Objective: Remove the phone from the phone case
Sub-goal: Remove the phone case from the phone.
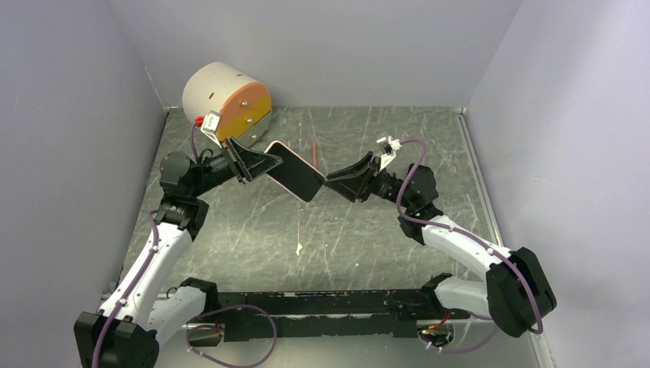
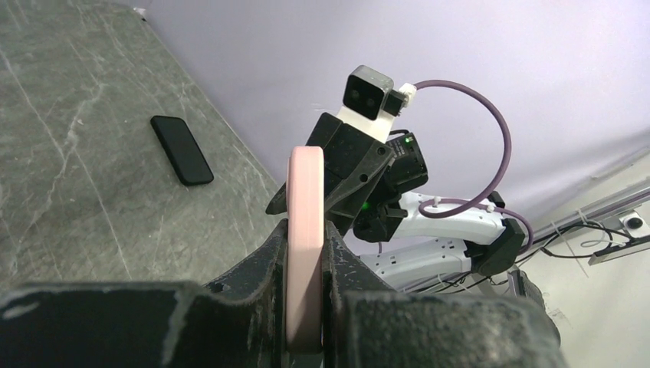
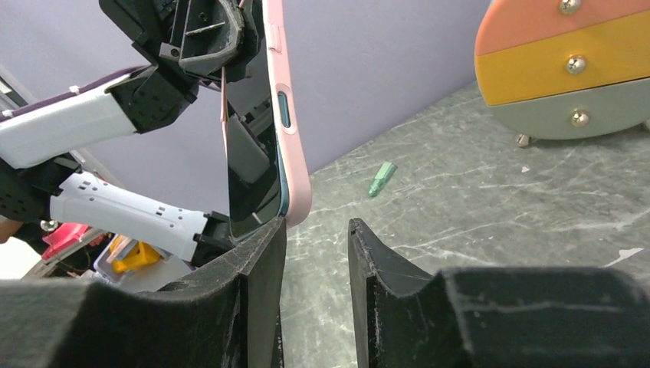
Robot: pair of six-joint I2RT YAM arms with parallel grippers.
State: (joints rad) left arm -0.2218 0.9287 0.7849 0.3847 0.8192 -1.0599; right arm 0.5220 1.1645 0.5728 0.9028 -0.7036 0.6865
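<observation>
Your left end effector (image 1: 262, 163) squeezes tight on one end of the pink phone case (image 2: 305, 215), the phone (image 1: 296, 173) is inside it, up in the air above the bench (image 1: 368, 230), and your right end effector (image 3: 316, 238) sits open right by the other end.

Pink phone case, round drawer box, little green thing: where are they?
pink phone case (image 1: 295, 172), top view, its middle.
round drawer box (image 1: 218, 88), top view, its white curved side.
little green thing (image 3: 381, 179), right wrist view, its middle.
</observation>
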